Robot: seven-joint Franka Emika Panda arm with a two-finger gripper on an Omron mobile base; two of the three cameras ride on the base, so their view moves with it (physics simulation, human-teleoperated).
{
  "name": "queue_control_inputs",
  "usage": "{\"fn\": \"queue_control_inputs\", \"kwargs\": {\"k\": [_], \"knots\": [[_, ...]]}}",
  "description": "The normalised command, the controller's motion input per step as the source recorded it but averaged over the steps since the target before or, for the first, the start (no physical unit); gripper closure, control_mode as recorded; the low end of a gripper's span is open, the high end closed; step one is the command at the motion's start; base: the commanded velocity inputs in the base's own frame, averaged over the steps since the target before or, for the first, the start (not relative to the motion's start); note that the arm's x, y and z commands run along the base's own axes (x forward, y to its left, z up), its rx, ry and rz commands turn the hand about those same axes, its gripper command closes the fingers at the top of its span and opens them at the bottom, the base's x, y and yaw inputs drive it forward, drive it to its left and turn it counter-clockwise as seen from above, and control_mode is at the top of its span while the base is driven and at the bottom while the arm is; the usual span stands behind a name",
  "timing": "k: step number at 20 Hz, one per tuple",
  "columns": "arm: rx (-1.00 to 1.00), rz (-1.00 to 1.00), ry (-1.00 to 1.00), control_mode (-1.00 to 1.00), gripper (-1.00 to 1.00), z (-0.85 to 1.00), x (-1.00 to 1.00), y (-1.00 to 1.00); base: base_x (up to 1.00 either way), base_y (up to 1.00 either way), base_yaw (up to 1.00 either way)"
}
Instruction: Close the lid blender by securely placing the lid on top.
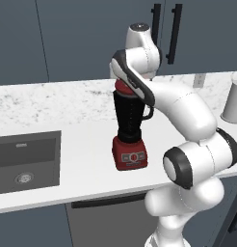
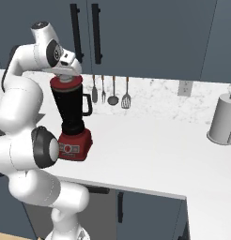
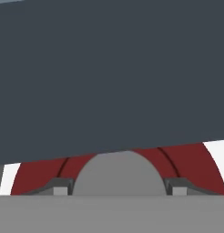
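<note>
The claw (image 3: 117, 187) sits directly over the lid (image 3: 196, 164), its two fingers (image 3: 59, 186) flanking the grey centre knob (image 3: 117, 175); whether they press it, I cannot tell. The one red lid lies on the mouth of the one blender (image 1: 129, 130), which stands on the white table (image 1: 86, 164) right of the sink (image 1: 26, 159). No writing is readable. One pale grey container (image 2: 223, 119) stands far right; four utensils (image 2: 110, 91) hang on the wall
</note>
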Motion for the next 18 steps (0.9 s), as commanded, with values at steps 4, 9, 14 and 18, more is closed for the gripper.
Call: {"fn": "queue_control_inputs", "kwargs": {"k": [4, 9, 14, 18], "knots": [[0.00, 0.00, 0.02, -1.00, 1.00, 0.20, -0.01, 0.00, 0.00, 0.00, 0.00], [0.00, 0.00, 0.03, -1.00, 1.00, 0.01, -0.07, 0.00, 0.00, 0.00, 0.00], [0.00, 0.00, 0.03, -1.00, 1.00, 0.00, -0.06, 0.00, 0.00, 0.00, 0.00], [0.00, 0.00, 0.00, -1.00, 1.00, -0.03, 0.00, 0.00, 0.00, 0.00, 0.00]]}}
